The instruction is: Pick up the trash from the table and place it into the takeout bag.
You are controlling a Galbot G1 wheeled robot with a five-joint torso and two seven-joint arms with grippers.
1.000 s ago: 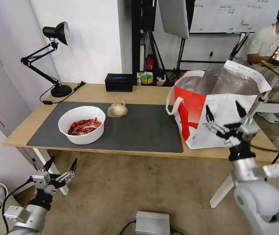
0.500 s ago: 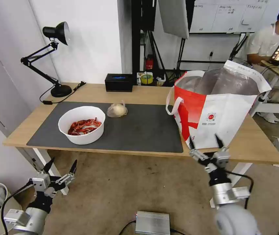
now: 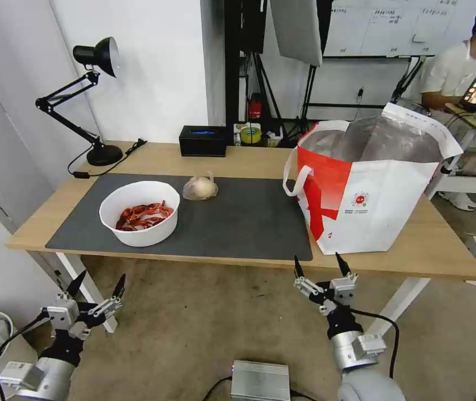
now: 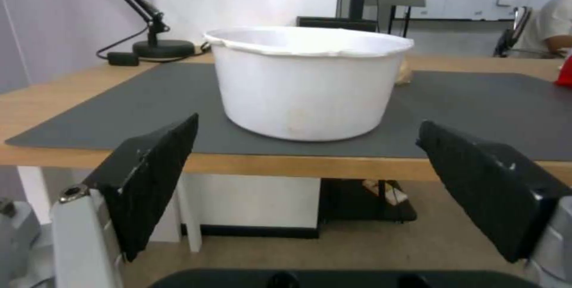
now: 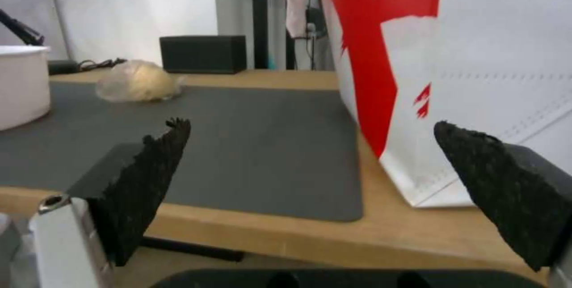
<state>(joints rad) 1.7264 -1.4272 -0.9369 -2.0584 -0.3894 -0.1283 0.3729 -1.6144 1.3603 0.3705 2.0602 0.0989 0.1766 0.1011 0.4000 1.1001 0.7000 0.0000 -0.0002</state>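
Observation:
A white round bowl (image 3: 140, 213) of red crayfish shells sits on the dark grey mat (image 3: 249, 223) at the table's left; its side wall (image 4: 307, 82) faces the left wrist camera. A small knotted clear bag (image 3: 199, 188) (image 5: 138, 86) lies behind it on the mat. The white and red takeout bag (image 3: 369, 184) (image 5: 453, 69) stands open at the table's right, foil lining showing. My left gripper (image 3: 96, 284) (image 4: 310, 189) hangs open below the table's front edge, before the bowl. My right gripper (image 3: 320, 266) (image 5: 310, 189) is open and empty, just under the front edge near the bag.
A black box (image 3: 203, 140) and a black desk lamp (image 3: 90, 100) stand at the table's back. A grey metal unit (image 3: 260, 380) lies on the floor in front. White table legs (image 3: 87, 289) run down beside my left gripper. A person sits at a desk far right.
My right arm has dropped from in front of the takeout bag to below the table's front edge and shifted left. The left gripper has shifted slightly.

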